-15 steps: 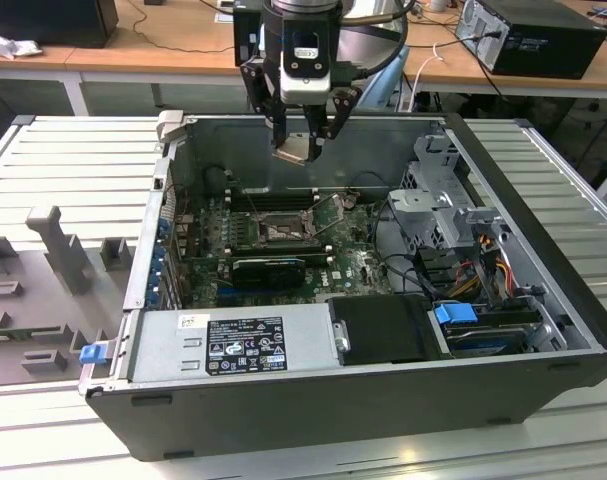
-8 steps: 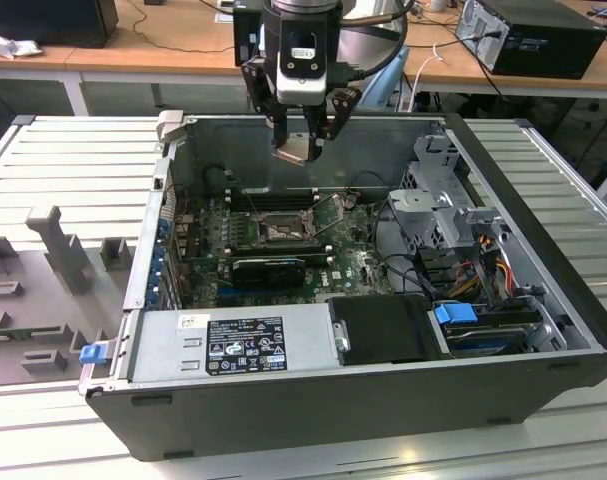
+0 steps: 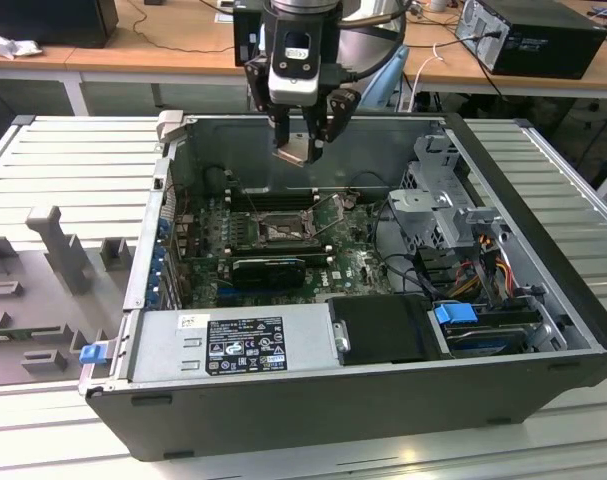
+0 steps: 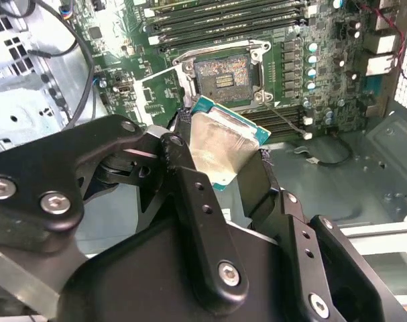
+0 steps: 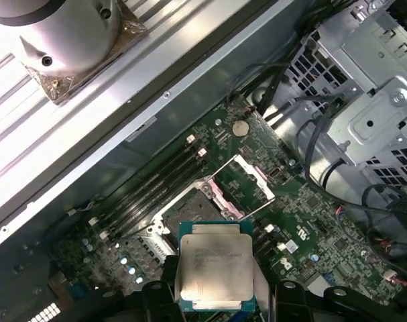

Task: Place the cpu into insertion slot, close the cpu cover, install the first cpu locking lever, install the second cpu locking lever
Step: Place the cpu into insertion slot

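Well above the open insertion slot (image 3: 281, 231), my claw (image 3: 301, 142) grips the cpu (image 5: 213, 265); seating it, I judge, calls for squaring the edges.

Bright even light, glare on the cpu (image 4: 220, 144), shadowed corners inside the case (image 3: 383, 150)

The cpu (image 5: 213, 265): flat square chip with a pale silver face and green edge, held tilted in the gripper (image 3: 301, 140) above the case, well apart from the board. The slot (image 4: 223, 75): square socket with dark centre and silver rim, unfilled. The cover (image 5: 257, 176): thin silver frame, swung open beside the slot.
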You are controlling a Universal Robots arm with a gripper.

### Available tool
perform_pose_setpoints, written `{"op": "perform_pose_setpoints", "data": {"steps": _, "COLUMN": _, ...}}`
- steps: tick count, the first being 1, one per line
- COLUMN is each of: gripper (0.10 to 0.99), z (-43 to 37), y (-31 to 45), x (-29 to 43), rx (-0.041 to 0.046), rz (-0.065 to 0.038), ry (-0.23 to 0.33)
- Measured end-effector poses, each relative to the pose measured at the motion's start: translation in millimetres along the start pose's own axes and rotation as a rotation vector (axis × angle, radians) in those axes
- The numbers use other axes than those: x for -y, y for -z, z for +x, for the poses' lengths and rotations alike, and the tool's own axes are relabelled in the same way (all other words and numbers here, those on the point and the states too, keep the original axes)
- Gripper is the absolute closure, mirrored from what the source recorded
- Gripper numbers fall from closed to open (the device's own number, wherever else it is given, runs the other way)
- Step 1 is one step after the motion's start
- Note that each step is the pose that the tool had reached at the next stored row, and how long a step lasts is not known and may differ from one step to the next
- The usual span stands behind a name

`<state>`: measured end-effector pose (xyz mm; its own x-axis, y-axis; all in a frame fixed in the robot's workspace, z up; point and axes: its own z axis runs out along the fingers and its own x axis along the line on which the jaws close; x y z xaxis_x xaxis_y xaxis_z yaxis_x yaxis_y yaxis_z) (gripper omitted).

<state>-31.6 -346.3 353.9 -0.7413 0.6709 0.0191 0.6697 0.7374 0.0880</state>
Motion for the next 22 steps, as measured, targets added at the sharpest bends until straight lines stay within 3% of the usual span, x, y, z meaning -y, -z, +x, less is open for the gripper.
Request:
{"op": "perform_pose_setpoints", "data": {"steps": 13, "gripper": 0.565, "z": 0.0, "y": -0.7, "x": 0.1, "rx": 0.0128, "rz": -0.003, "ry": -0.145}}
{"op": "perform_pose_setpoints", "data": {"steps": 22, "gripper": 0.565, "z": 0.0, "y": -1.5, "x": 0.1, "rx": 0.0172, "rz": -0.004, "ry": -0.195}}
